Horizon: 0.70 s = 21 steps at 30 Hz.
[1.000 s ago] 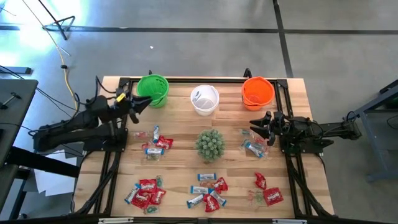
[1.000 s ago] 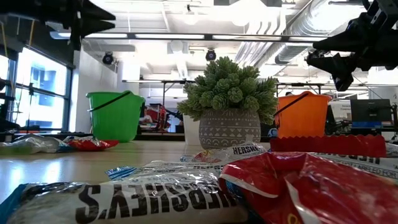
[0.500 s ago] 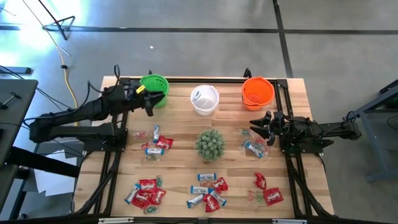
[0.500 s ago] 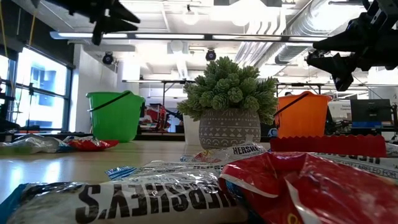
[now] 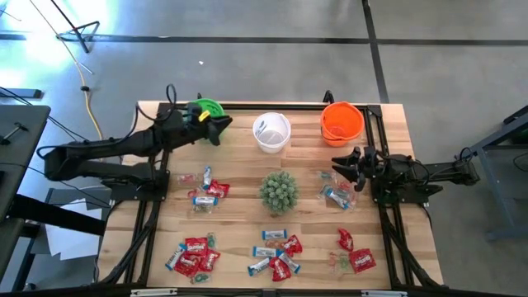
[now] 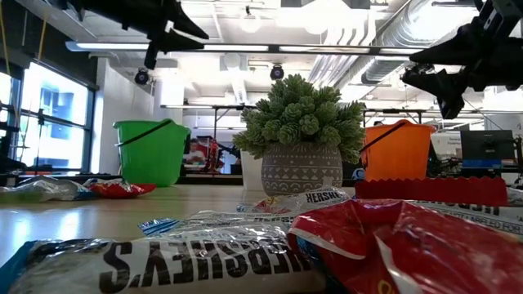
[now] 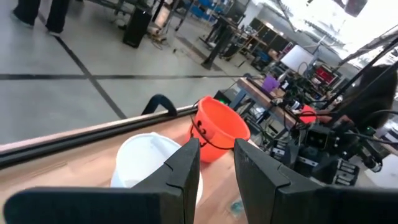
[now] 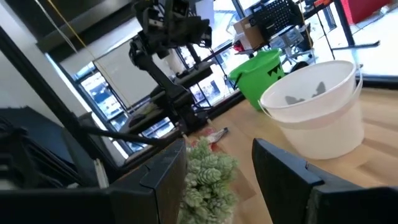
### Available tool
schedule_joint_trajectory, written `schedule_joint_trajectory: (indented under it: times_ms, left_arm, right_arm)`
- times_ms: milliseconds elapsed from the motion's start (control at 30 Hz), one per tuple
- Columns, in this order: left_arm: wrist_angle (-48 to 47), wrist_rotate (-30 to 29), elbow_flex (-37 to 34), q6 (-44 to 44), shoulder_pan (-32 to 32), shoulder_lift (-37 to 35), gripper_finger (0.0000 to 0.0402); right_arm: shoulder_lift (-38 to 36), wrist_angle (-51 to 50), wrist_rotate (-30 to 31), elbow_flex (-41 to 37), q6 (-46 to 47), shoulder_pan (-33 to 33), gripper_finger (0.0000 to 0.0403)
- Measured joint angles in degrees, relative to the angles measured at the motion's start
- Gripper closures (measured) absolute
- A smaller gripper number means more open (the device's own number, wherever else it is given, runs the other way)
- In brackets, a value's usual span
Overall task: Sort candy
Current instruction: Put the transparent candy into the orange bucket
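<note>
Small wrapped candy, red and blue-and-white [image 5: 337, 196], lies in several heaps on the wooden table: near the left [image 5: 205, 191], at the front left [image 5: 191, 257], front middle [image 5: 276, 254], front right [image 5: 355, 254] and by the right arm. My left gripper [image 5: 221, 125] hangs in the air above the right rim of the green bucket [image 5: 205, 110], pointing at the white bucket [image 5: 272, 132]; its fingers [image 7: 186, 168] stand a little apart with nothing between them. My right gripper [image 5: 340, 165] waits open and bare at the table's right, below the orange bucket [image 5: 341, 122].
A spiky green potted plant [image 5: 279, 191] stands in the table's middle among the heaps. The green, white and orange buckets line the far edge. Black frame rails run along the table's left and right sides under the arms.
My left gripper has swung from beside the green bucket's left side toward the table's right edge, rising a little, and now hangs over that bucket's right rim. Its fingers keep the same gap. The right arm and the candy have stayed put.
</note>
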Motion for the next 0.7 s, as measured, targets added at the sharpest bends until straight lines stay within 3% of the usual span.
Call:
schedule_joint_trajectory:
  times_ms: [133, 233, 700]
  left_arm:
    - [0.7, 0.0, 0.0, -3.3, 0.0, 1.9, 0.0317]
    - [2.8, 0.0, 0.0, -4.1, 0.0, 3.1, 0.0317]
    - [16.3, 0.2, 0.0, 1.4, 0.0, 7.2, 0.0317]
  right_arm:
    - [0.0, 0.0, 2.9, 0.0, 1.4, 0.0, 0.0221]
    - [0.0, 0.5, 4.4, 0.0, 8.0, 0.0, 0.0221]
    - [0.0, 0.9, 5.3, 0.0, 22.6, 0.0, 0.0221]
